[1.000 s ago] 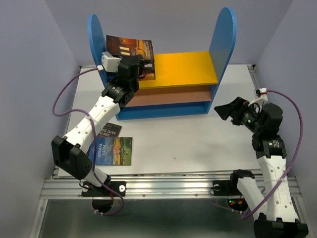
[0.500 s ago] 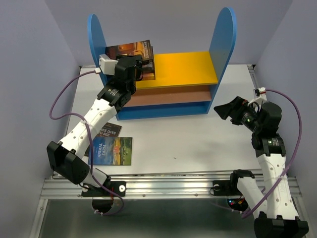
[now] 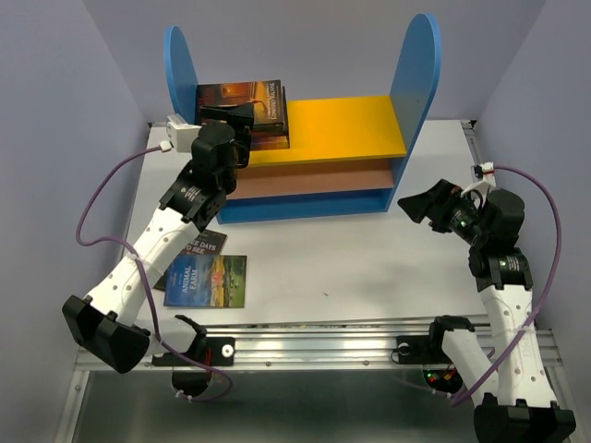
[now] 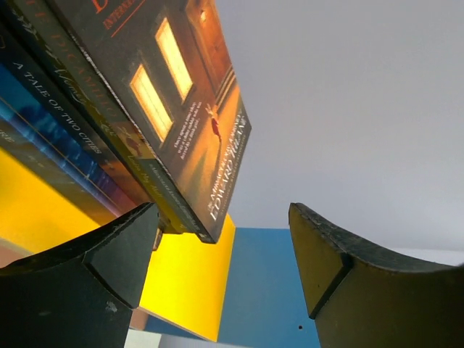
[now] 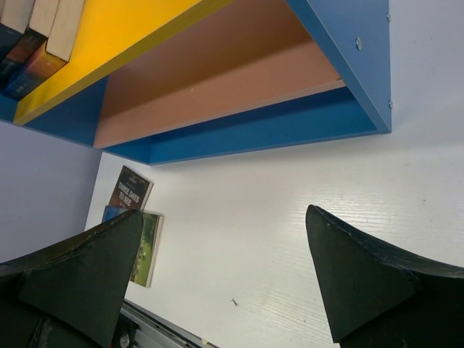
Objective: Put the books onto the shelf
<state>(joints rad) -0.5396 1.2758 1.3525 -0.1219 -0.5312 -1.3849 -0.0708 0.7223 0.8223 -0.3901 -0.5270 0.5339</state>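
Observation:
A stack of books [image 3: 251,103] lies flat on the yellow top board [image 3: 346,125] of the shelf, against its left blue panel [image 3: 177,65]. My left gripper [image 3: 236,122] stands open just in front of that stack, gripping nothing. In the left wrist view the stack's [image 4: 156,109] lower corner hangs beside my left finger [image 4: 109,254], and the gripper [image 4: 225,250] holds only air. Two more books, Animal Farm [image 3: 211,280] and a dark one [image 3: 203,245], lie on the table at the left. My right gripper [image 3: 420,205] hovers open to the right of the shelf.
The pinkish lower board [image 5: 217,80] and blue base [image 5: 246,134] of the shelf show in the right wrist view, with the two table books [image 5: 138,217] beyond. The shelf's right blue panel [image 3: 416,74] stands close to my right gripper. A metal rail [image 3: 314,341] runs along the near edge.
My left gripper has opened and let go of the dark book, which now rests on top of the stack. The left arm has drawn back toward the left. The right arm has not moved.

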